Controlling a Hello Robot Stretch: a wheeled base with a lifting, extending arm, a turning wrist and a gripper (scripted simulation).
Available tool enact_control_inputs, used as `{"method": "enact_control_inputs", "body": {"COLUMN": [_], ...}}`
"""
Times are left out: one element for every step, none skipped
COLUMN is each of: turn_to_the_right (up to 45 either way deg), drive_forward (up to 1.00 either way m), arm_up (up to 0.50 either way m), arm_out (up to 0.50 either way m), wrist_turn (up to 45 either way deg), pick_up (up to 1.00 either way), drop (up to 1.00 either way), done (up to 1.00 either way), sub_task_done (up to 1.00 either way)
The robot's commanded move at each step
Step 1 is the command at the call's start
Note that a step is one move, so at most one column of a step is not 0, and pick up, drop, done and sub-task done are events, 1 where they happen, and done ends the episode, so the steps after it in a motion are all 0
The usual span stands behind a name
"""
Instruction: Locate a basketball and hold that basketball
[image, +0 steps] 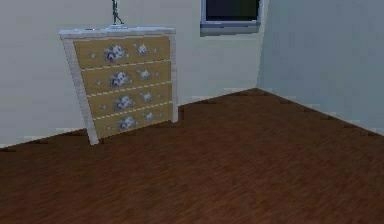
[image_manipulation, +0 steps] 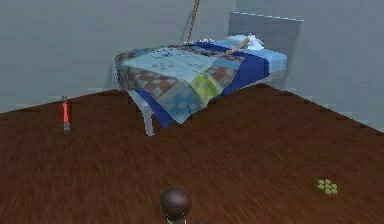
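Note:
A dark brownish round thing (image_manipulation: 177, 202) is at the end of my arm, above the wooden floor, at the bottom edge of the arm side view, just left of the middle. Its shape is ball-like, but I cannot make out any markings that would show it to be a basketball.
A bed (image_manipulation: 205, 70) with a patchwork quilt stands against the far wall in the arm side view. A small red upright thing (image_manipulation: 67, 113) is on the floor to its left, and a small yellow-green thing (image_manipulation: 327, 186) lies at the lower right. A four-drawer dresser (image: 122, 82) stands by the forward view's wall, a window (image: 232, 14) to its right.

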Motion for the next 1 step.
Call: {"method": "enact_control_inputs", "body": {"turn_to_the_right": [0.0], "drive_forward": [0.0], "arm_up": [0.1], "arm_out": [0.0], "wrist_turn": [0.0], "pick_up": [0.0], "drop": [0.0], "done": [0.0], "sub_task_done": [0.0]}}
